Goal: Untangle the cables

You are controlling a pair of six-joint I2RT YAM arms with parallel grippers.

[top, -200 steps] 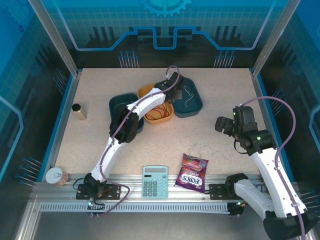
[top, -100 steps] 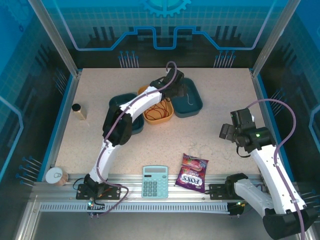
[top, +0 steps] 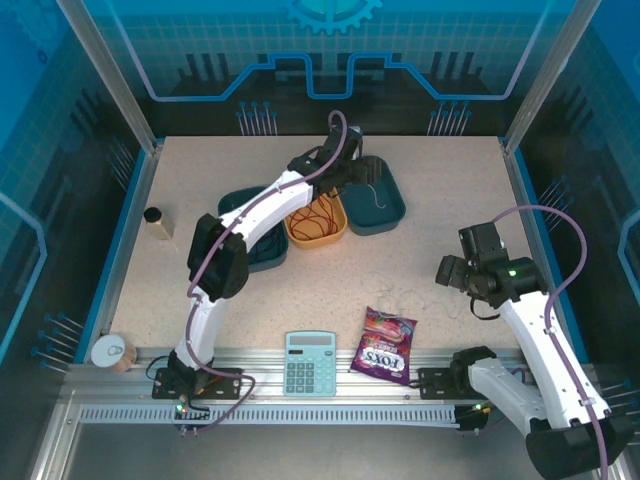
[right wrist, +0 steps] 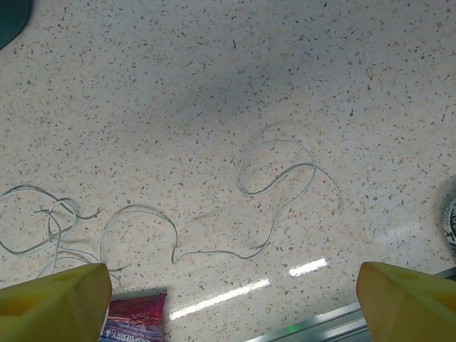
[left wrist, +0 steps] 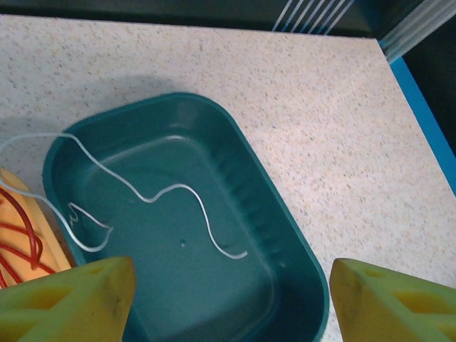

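One white cable (left wrist: 187, 187) lies loose and wavy on the floor of the back teal tray (left wrist: 214, 299), seen from above at the white cable (top: 375, 195) in the teal tray (top: 392, 210). My left gripper (left wrist: 228, 306) hovers over that tray, open, with nothing between its yellow fingers; from above the left gripper (top: 352, 168) sits at the tray's left rim. A red cable (left wrist: 18, 242) coils in the orange tray (top: 333, 232) beside it. Another white cable (right wrist: 218, 251) sprawls in loops on the table. My right gripper (right wrist: 228, 306) hangs open above it, apart from it.
A Fox's candy bag (top: 384, 345) and a calculator (top: 310, 362) lie near the front rail. A second teal tray (top: 245, 208) sits left of the orange one, partly under my left arm. A small capped cylinder (top: 157, 222) and a tin (top: 108, 352) stand at the left.
My left gripper has opened and the white cable now lies free in the teal tray; the arm reached farther back. My right arm has dropped toward the white cable on the table.
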